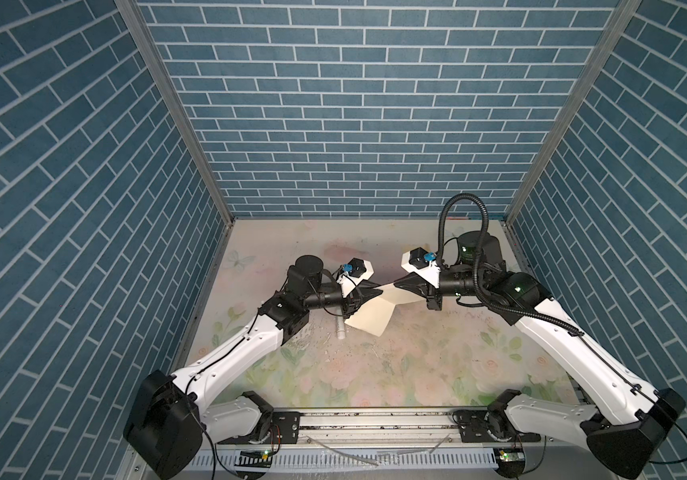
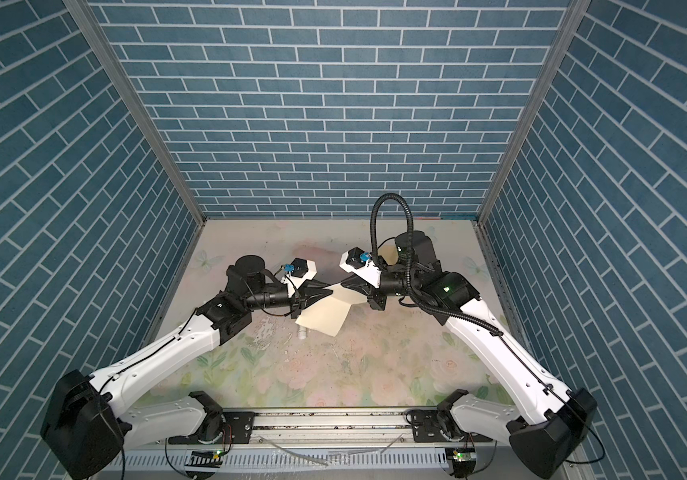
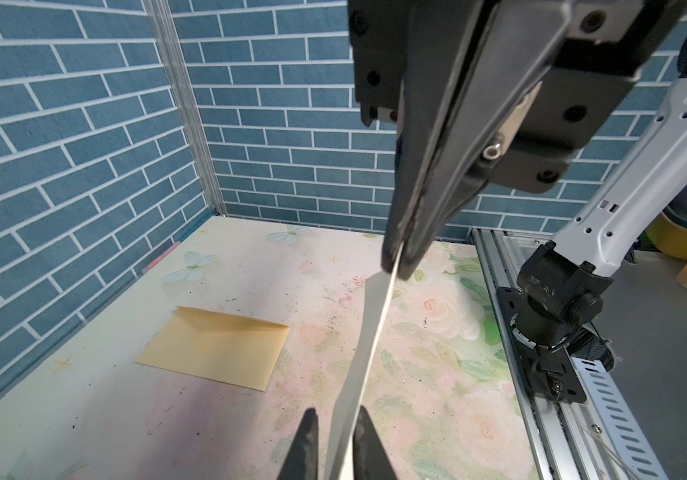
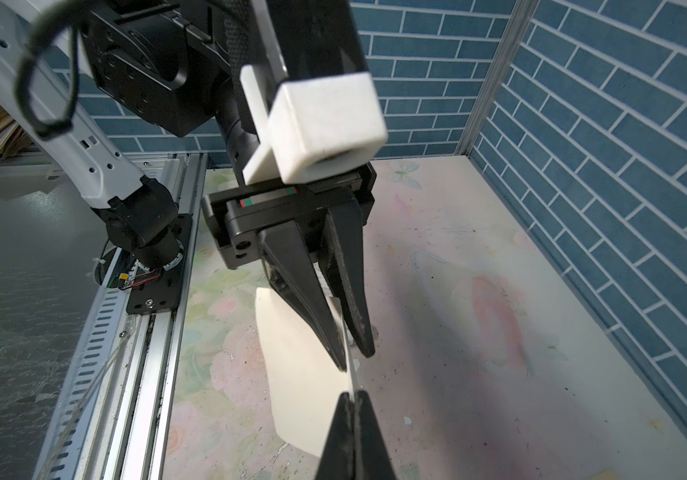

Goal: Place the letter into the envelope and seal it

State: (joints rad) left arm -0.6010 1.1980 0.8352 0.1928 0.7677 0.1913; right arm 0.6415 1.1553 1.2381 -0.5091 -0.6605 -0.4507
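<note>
The letter [image 1: 368,316] shows its plain pale back and hangs above the floral table [image 1: 416,374], twisted, between both grippers. My right gripper [image 4: 352,395] is shut on the letter's [image 4: 296,374] upper edge. My left gripper [image 3: 336,415] has the letter [image 3: 368,345] passing between its fingers, which stand slightly apart with a visible gap on one side. In both top views the two grippers, left [image 1: 379,290] and right [image 1: 393,284], nearly meet tip to tip. The mustard-yellow envelope [image 3: 217,345] lies flat near the back right corner, mostly hidden behind the right arm in a top view [image 2: 389,254].
A small white cylinder [image 1: 341,330] lies on the table just below the hanging sheet. Blue brick walls close in three sides. A metal rail [image 1: 375,419] with both arm bases runs along the front edge. A corrugated cable loops above the right wrist [image 1: 462,216].
</note>
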